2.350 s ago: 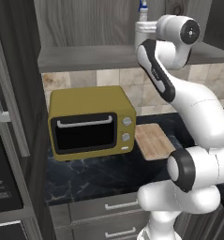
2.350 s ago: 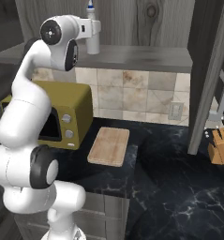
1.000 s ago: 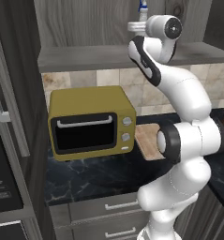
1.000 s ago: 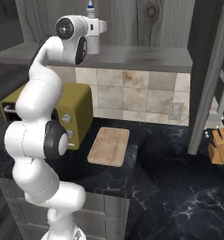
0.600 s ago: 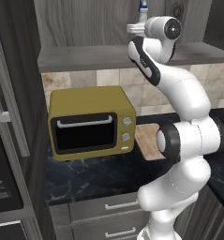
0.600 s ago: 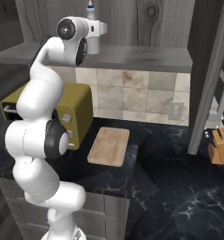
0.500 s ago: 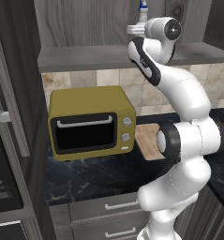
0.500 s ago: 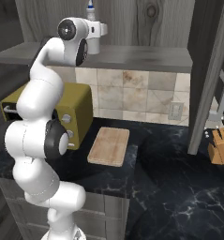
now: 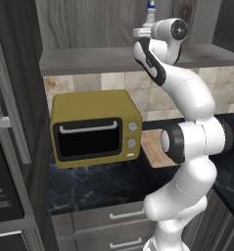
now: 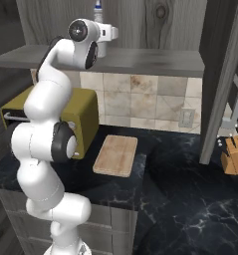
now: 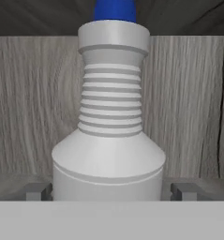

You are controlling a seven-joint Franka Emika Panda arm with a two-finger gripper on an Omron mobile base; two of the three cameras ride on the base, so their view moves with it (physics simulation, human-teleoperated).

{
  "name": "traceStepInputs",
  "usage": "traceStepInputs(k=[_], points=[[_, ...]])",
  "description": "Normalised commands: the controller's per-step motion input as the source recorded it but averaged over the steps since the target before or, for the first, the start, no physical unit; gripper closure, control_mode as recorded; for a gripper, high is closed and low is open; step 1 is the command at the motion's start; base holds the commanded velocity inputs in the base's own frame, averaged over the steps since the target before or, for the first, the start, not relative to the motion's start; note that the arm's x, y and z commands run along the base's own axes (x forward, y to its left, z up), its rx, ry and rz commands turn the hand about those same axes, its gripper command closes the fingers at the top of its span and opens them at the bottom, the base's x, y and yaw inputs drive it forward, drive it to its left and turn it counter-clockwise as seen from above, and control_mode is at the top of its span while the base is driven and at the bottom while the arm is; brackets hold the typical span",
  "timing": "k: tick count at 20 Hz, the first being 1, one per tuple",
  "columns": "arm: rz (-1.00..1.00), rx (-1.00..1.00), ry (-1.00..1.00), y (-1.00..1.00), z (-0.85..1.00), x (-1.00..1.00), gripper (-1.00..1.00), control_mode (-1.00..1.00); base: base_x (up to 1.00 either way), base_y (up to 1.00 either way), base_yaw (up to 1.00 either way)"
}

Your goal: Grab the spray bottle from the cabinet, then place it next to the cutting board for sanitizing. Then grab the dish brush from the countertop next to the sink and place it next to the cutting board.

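The spray bottle (image 11: 111, 117) stands upright on the cabinet's grey shelf board (image 9: 89, 60), off-white with a ribbed neck and a blue head (image 9: 149, 7). My gripper (image 11: 111, 191) is open, level with the bottle's body. One dark fingertip (image 11: 38, 191) sits left of the body and the other right of it, and neither is seen touching it. From the right base view the blue top of the spray bottle (image 10: 97, 7) rises behind my hand. The cutting board (image 10: 115, 155) lies flat on the black countertop (image 10: 190, 179). The dish brush and the sink are out of view.
A yellow toaster oven (image 9: 94, 127) stands on the counter left of the board, under the shelf. A knife block (image 10: 235, 154) sits at the far right. A dark tall cabinet with a built-in microwave (image 9: 6, 147) closes off the left side.
The hand has slid in toward the bottle. The jaws have stayed open and the bottle has moved slightly.
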Motion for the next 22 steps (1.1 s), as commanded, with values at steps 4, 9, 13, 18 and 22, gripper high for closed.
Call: traceStepInputs(k=[4,9,13,18,22], points=[[0.00,0.00,0.01,0.01,-0.13,0.23,1.00,-1.00,0.00,0.00,0.00],[0.00,0.00,0.01,0.01,-0.12,0.09,1.00,-1.00,0.00,0.00,0.00],[0.00,0.00,0.00,-0.10,-0.01,0.02,1.00,-1.00,0.00,0.00,0.00],[-0.05,0.03,0.00,-0.06,0.00,0.14,1.00,-1.00,0.00,0.00,0.00],[-0.11,0.13,0.00,-0.06,0.02,0.02,1.00,-1.00,0.00,0.00,0.00]])
